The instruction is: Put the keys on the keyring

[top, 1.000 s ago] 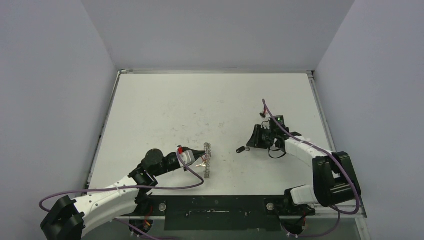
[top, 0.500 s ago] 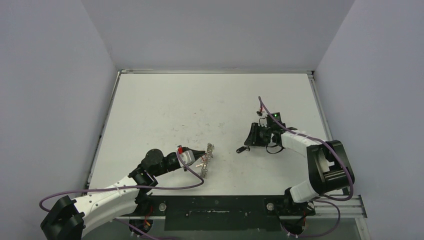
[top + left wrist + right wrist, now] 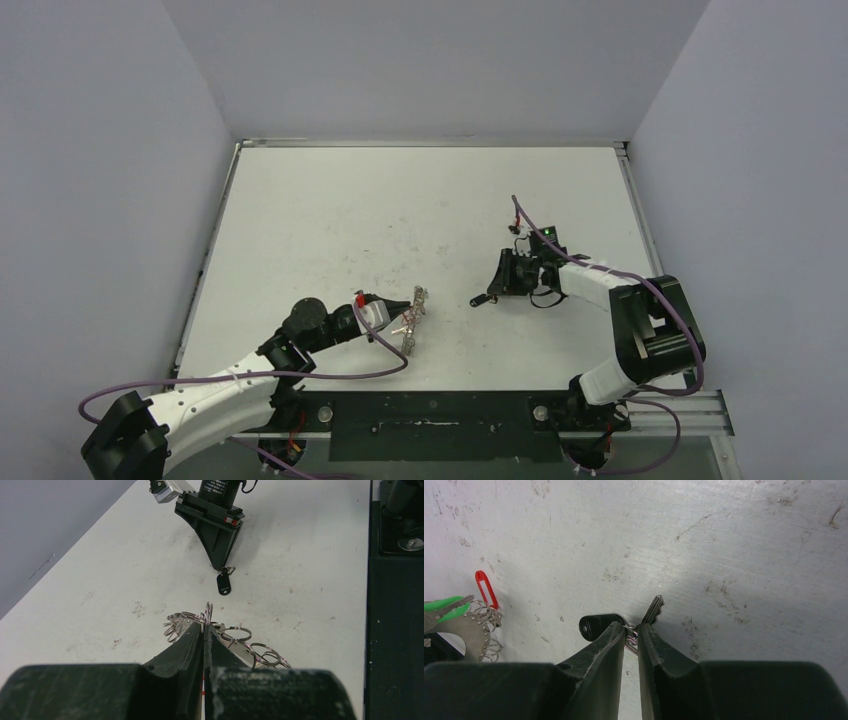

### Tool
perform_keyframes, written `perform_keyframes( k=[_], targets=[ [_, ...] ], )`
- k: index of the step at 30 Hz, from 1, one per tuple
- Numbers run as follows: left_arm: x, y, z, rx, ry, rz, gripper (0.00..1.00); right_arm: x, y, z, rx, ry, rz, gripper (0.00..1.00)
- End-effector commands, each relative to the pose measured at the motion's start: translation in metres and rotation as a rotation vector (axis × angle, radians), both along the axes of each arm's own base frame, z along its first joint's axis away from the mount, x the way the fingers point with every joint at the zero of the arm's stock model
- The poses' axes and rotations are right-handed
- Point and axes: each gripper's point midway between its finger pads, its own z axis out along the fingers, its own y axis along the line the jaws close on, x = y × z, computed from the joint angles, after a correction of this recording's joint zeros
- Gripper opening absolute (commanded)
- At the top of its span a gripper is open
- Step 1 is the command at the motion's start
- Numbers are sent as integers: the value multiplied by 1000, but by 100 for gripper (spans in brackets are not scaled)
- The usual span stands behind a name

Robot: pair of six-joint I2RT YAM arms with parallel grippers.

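- You have one keyring (image 3: 414, 318). It sits close to the table's near edge, left of the middle. Your left gripper (image 3: 204, 626) is pinched tight on its rim, with small wire loops (image 3: 240, 632) fanning out on both sides.
- One green tag (image 3: 444, 605) and one red tag (image 3: 486, 588) show beside it.
- Of the keys (image 3: 596, 625), you see one black head and one silver blade, lying right of the table's middle. You cannot tell whether that is one key or two.
- Your right gripper (image 3: 630, 630) is still part open around them. The head lies to the left of its tips and the blade to the right.
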Motion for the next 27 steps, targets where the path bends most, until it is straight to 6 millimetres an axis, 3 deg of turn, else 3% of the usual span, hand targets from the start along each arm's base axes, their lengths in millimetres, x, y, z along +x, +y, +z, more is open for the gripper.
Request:
perform_keyframes(
  k=[1, 15, 20, 23, 27],
  targets=[
    [3, -5, 36, -82, -71, -1, 0, 3, 8, 9, 27, -29, 31, 18],
    [4, -5, 33, -75, -66, 4, 0, -14, 13, 14, 68, -4, 50, 15],
    [4, -4, 34, -77, -66, 4, 0, -13, 10, 5, 36, 3, 43, 17],
    [4, -4, 35, -78, -68, 5, 0, -12, 8, 4, 5, -2, 41, 27],
    [4, -5, 35, -77, -67, 6, 0, -9, 7, 8, -16, -24, 39, 23]
  ],
)
